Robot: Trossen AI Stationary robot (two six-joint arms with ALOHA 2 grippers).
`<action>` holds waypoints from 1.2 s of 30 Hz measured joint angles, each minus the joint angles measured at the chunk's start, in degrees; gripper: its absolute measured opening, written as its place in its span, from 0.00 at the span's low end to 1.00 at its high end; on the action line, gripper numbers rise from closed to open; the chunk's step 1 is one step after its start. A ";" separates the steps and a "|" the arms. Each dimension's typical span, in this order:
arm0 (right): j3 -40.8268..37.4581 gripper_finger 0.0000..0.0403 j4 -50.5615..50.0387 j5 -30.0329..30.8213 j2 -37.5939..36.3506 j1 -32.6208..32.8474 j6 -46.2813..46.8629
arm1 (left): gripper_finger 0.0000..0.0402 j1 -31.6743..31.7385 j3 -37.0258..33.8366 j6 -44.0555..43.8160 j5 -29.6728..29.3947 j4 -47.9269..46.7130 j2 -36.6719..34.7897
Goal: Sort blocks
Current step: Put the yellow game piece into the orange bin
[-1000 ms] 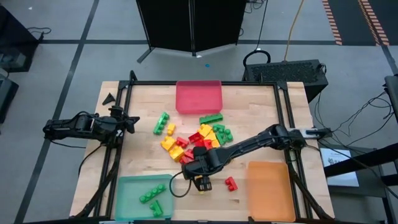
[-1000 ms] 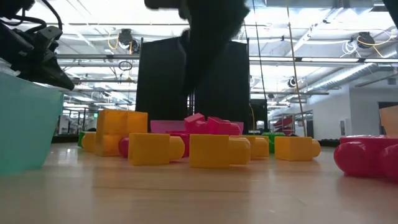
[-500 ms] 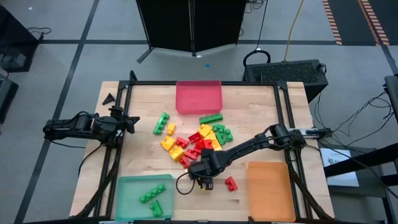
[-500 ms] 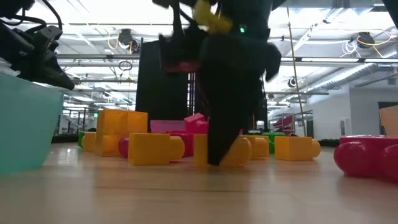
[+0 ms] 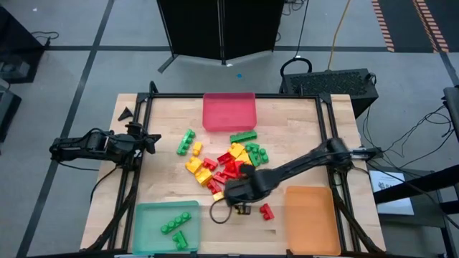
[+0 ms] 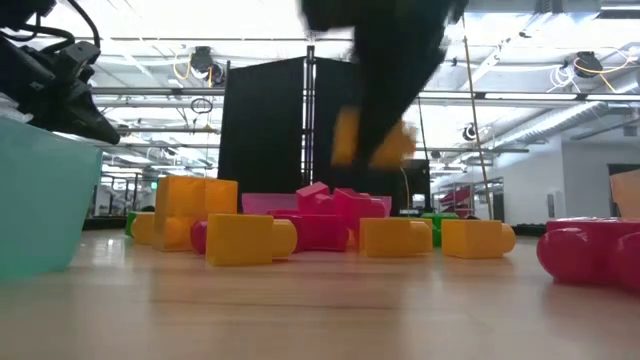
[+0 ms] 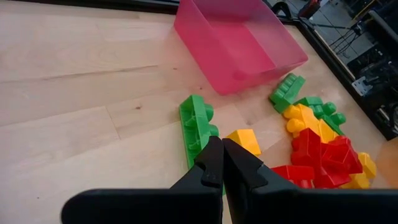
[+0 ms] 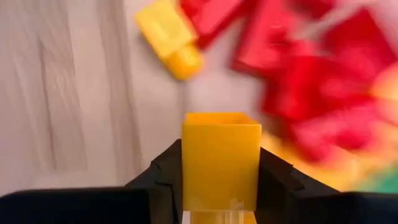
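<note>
A pile of red, yellow and green blocks sits in the middle. One yellow block is up in the air. One red block lies alone nearby. Some green blocks lie together.

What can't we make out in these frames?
- High view: right gripper covers the yellow block it holds; the arm hides it.
- Low view: held block and gripper are motion-blurred; gripper top is cut off by the upper edge.
- Right wrist view: pile behind the block is blurred, pieces uncountable.
- Low view: green tray is cut off at the left edge; contents hidden.
</note>
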 joint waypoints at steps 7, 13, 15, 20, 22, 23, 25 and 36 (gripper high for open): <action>-5.34 0.28 -15.38 6.69 -16.66 5.51 12.79 | 0.01 0.00 0.00 0.00 0.01 0.02 0.00; -22.48 0.28 -14.31 6.46 -34.41 14.76 34.90 | 0.01 0.00 0.00 0.00 0.01 0.02 0.00; -27.29 0.28 -12.57 4.85 -38.28 17.68 40.87 | 0.01 0.00 0.00 0.00 0.01 0.03 -0.01; -36.16 0.28 -6.00 0.85 -40.04 23.44 49.46 | 0.01 0.00 0.00 0.00 0.01 0.04 0.00; -38.67 0.28 -4.30 -0.87 -39.24 25.68 52.21 | 0.01 0.00 0.00 0.00 -0.01 0.04 0.00; -39.73 0.28 -3.54 -1.45 -38.76 26.80 53.61 | 0.01 0.00 0.00 0.00 0.00 0.02 0.00; -41.69 0.28 -2.17 -2.17 -38.58 28.60 56.06 | 0.01 0.00 0.00 0.00 -0.01 0.02 0.00; -51.00 0.44 12.15 -9.49 -38.68 30.70 59.90 | 0.01 0.00 0.00 0.00 -0.05 0.02 0.00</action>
